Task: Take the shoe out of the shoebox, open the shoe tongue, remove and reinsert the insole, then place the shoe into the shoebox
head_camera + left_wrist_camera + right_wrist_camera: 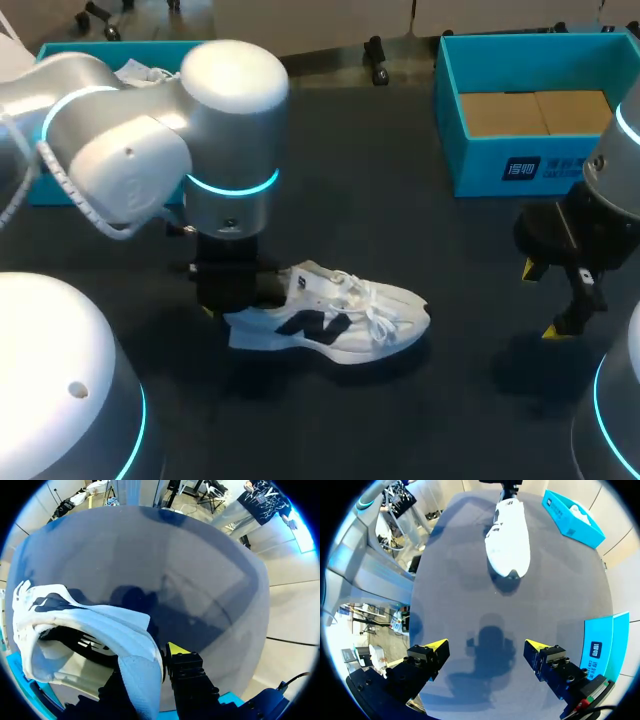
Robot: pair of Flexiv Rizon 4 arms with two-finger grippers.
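Left gripper (243, 290) sits at the heel of the shoe (335, 318) in the head view, under its arm's big silver joints. The white shoe is held sole down just above the dark matte table (400, 215), toe toward the right gripper (545, 300). That gripper hangs well apart from the shoe with fingers spread and nothing between them. A teal right box (480, 165) with cardboard inside stands beyond the shoe's toe. The left box (80, 50) shows beyond its heel, behind the left arm.

From the left wrist, the left gripper (150, 662) is clamped on the shoe's (90, 625) heel collar. One yellow tip presses against it; fabric hides the other finger. Bare table (200, 575) spreads past the shoe.

From the right wrist, the right gripper (485, 646) gapes above its own shadow on the table (465, 585). The shoe (509, 540) is well ahead, with the left gripper (507, 487) at its far end. The left box (567, 525) stands near the shoe's heel and the right box (600, 640) far from it.
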